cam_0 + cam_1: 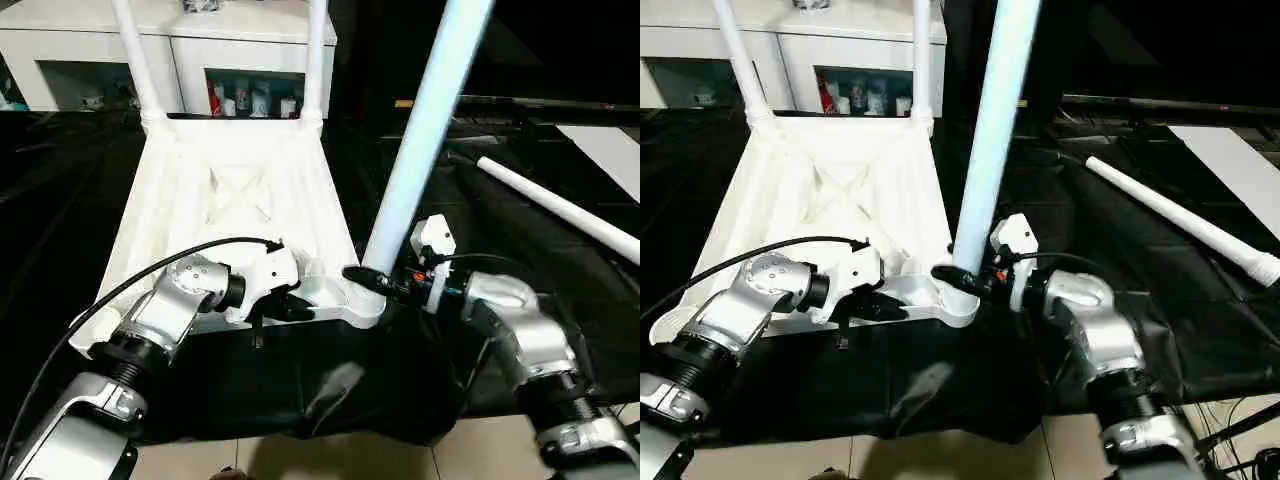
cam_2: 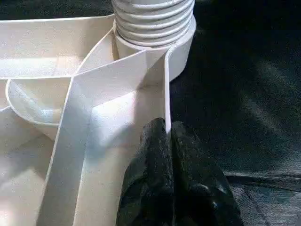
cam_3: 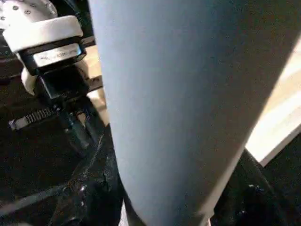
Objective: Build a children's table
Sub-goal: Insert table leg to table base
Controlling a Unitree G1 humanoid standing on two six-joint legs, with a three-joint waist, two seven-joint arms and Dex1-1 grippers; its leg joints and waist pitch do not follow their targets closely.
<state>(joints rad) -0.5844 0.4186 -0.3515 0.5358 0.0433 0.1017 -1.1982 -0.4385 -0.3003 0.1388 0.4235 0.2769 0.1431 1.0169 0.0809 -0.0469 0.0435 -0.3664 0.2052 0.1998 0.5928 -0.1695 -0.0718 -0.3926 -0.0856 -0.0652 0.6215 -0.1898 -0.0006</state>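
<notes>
The children's table top [image 1: 235,205] lies underside up on a black cloth [image 1: 330,390], its two far corner sockets already carrying upright legs [image 1: 135,60]. The step in hand appears to be the seating of the third leg [image 1: 425,130] in the near right corner socket [image 1: 362,305]. The right end effector [image 1: 372,283] is clamped around that leg just above the socket, while the left end effector [image 2: 165,141] is pinched together on the thin near rim wall, steadying the top. The next move probably calls for turning or pressing the leg fully home, then fetching the fourth leg [image 1: 1180,222], which lies on the cloth well apart to the right. The left wrist view reveals the ribbed thread at the leg's base [image 2: 154,21], which the head views leave indistinct.
</notes>
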